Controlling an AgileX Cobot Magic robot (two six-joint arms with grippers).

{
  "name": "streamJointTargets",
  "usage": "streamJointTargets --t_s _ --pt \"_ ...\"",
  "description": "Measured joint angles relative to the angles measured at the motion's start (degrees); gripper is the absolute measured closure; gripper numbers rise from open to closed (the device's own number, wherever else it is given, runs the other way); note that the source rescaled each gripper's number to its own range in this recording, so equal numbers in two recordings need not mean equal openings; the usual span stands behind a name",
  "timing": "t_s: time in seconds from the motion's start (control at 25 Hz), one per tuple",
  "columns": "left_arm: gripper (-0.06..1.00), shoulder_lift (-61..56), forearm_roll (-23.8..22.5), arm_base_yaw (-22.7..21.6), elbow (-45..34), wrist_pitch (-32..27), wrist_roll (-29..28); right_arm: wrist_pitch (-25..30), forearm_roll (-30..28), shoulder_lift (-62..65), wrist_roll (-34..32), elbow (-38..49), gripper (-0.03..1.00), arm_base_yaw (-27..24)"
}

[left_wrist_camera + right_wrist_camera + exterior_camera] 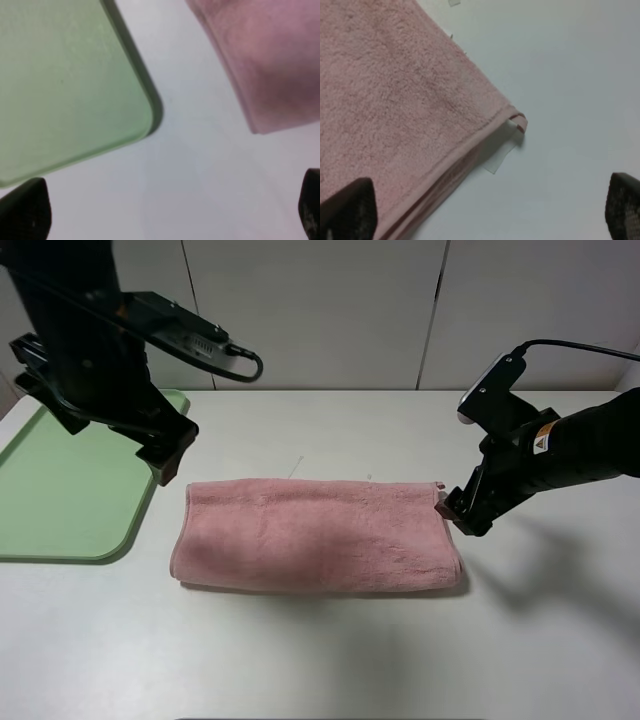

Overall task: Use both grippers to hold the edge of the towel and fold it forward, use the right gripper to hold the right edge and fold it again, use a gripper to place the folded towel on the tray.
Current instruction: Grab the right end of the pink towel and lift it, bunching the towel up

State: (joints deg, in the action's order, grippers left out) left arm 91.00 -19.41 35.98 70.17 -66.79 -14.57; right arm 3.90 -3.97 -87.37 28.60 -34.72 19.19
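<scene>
The towel [315, 535] lies on the worktop [330, 660] as a long doubled strip, so the forward fold looks done and the second fold is the step in hand. Its right edge [451, 152], stitched hem showing, runs between the tips of the right gripper [455, 512]. Those jaws stand wide apart and empty, one tip over the pile and the other out over bare worktop, with the little loop tag [519, 120] between them. No grip yet!

Next call, I'd say: drop those jaws onto the hem, catch both layers, close, then carry the edge across toward the far end.

Out at the towel's other end the left gripper [168, 462] hangs high, jaws open and holding nothing. The towel's near corner and a corner of the tray [60, 490] both lie below those jaws.
</scene>
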Motion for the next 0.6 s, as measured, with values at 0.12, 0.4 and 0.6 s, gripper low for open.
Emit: streamJointTargets --t_s 0.12,0.4,0.6 --pt "-0.05 -6.1 1.0 0.0 -3.5 0.1 -0.4 0.0 0.0 0.0 0.0 0.0 -0.03 0.0" --pt "-0.05 -22.4 1.3 0.0 -16.1 1.7 -3.2 -0.4 0.0 0.0 -0.2 0.0 -0.03 0.0" --pt "-0.05 -34.5 1.3 0.0 -25.6 3.5 -4.8 -0.5 0.0 0.0 -0.2 0.0 -0.03 0.0"
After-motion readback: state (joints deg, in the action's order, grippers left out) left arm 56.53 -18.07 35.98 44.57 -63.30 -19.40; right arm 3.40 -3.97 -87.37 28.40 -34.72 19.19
